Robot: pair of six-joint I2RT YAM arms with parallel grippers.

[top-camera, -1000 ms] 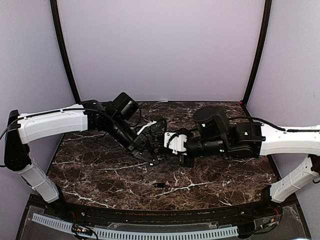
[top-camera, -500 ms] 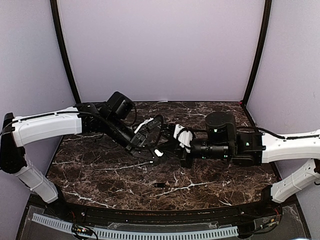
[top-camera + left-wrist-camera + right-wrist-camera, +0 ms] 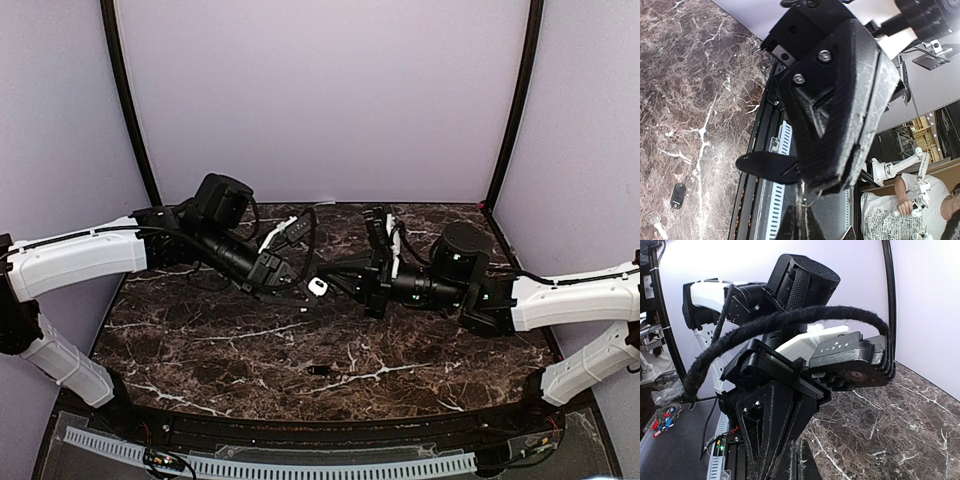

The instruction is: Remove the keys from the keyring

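In the left wrist view my left gripper (image 3: 827,182) is shut on the thin wire keyring (image 3: 804,192). A dark oblong key (image 3: 767,167) sticks out sideways from the ring. Just below, my right gripper (image 3: 800,225) pinches the same ring from the other side. From above, the left gripper (image 3: 297,288) and right gripper (image 3: 328,276) meet tip to tip above the table's middle, with a small white piece (image 3: 318,286) between them. A loose dark key (image 3: 320,370) lies on the marble near the front; the left wrist view shows this key (image 3: 677,195) beside a pale key (image 3: 655,221).
The dark marble table (image 3: 200,340) has a black front rail with a white slotted strip (image 3: 300,466). Purple walls close in the back and sides. In the right wrist view the left gripper (image 3: 775,405) and a black braided cable (image 3: 790,320) fill the frame.
Both grippers, still joined at the ring, have moved straight up. The right wrist has turned over and its arm has stretched out lower.
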